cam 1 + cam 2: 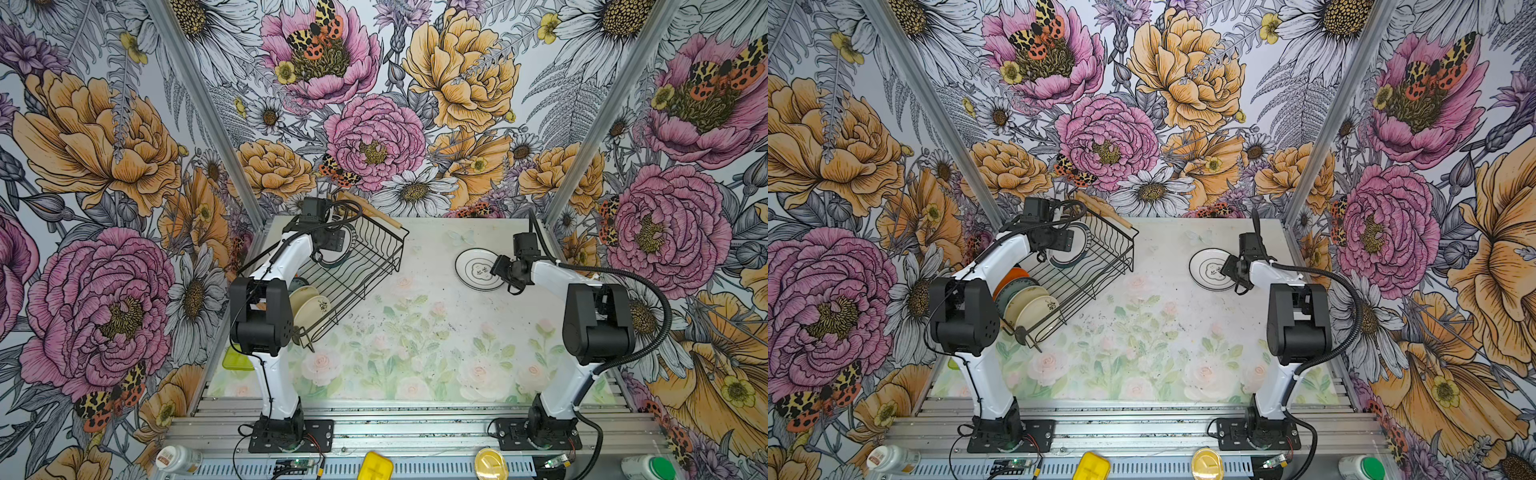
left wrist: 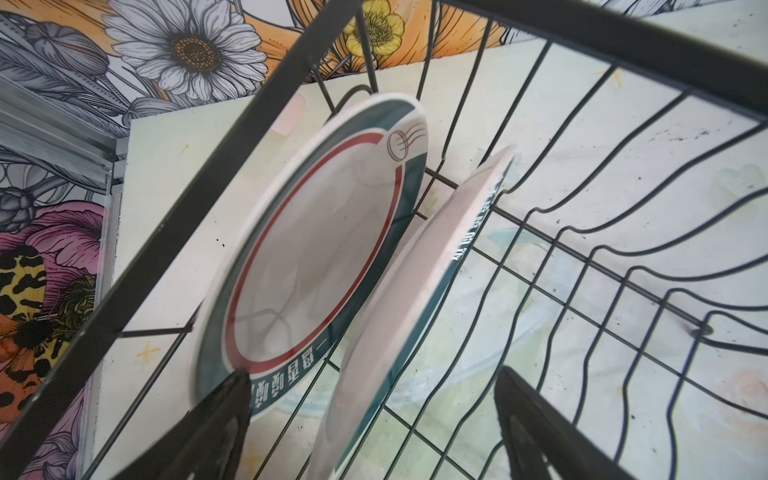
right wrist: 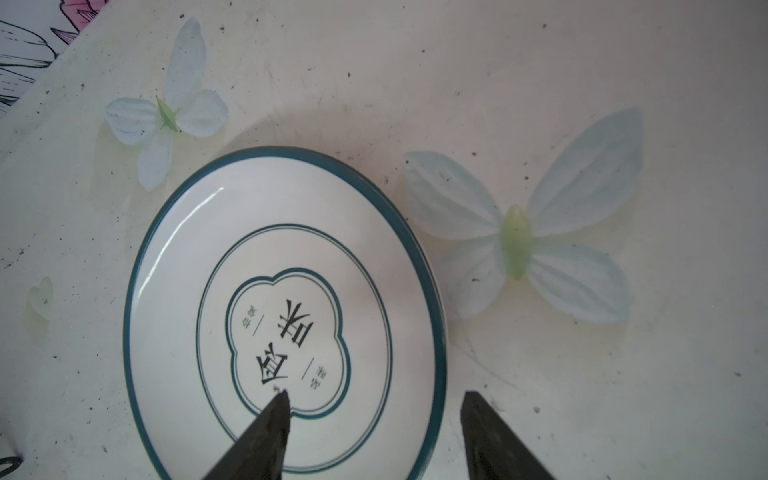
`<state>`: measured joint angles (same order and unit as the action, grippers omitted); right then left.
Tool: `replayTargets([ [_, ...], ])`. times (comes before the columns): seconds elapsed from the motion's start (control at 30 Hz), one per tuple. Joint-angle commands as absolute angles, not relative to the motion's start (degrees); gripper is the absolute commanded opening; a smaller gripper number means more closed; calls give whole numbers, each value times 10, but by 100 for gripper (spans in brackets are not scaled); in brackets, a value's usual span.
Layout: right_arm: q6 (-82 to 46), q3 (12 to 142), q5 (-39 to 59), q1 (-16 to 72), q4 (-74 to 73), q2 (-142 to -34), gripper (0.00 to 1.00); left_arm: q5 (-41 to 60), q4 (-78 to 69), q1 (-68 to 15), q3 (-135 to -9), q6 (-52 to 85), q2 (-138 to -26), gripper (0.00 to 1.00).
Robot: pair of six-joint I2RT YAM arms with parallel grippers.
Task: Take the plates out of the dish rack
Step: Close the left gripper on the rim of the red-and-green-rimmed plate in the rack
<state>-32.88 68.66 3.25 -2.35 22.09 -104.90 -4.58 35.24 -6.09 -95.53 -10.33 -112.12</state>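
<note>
Because the dish rack (image 2: 623,45) holds plates (image 2: 316,232) on edge, our left fingers (image 2: 208,432) spread astride one; our right fingers (image 3: 262,440) hang spread above an unloaded plate (image 3: 282,249).

By the black left fingers (image 2: 208,432), in the black wire dish rack (image 2: 245,145), one plate (image 2: 316,232) is white with a teal band and red ring; its neighbour (image 2: 395,316) shows a white back and teal rim. At the black right fingers (image 3: 266,440), a white plate (image 3: 187,299) bears teal rings and dark characters on a pale, butterfly-printed tabletop (image 3: 623,415).
</note>
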Motion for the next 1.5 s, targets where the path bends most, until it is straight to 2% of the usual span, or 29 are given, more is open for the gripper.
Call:
replayTargets([
  [0.0,-322,679,33,-28,217,-1025,67,-30,367,-57,-976,-135,-1132,89],
  [0.4,-323,682,38,-34,217,-1023,66,-18,381,-52,-1013,-152,-1176,71],
  [0.7,-322,673,41,-43,217,-1009,65,-9,386,-45,-1022,-156,-1193,40],
  [0.77,-322,670,41,-44,218,-1007,65,-10,388,-45,-1023,-157,-1197,35],
  [1.27,-321,663,53,-52,218,-996,63,-29,387,-44,-1012,-163,-1183,12],
  [1.47,-322,665,57,-52,218,-993,62,-37,387,-44,-1009,-163,-1177,6],
])
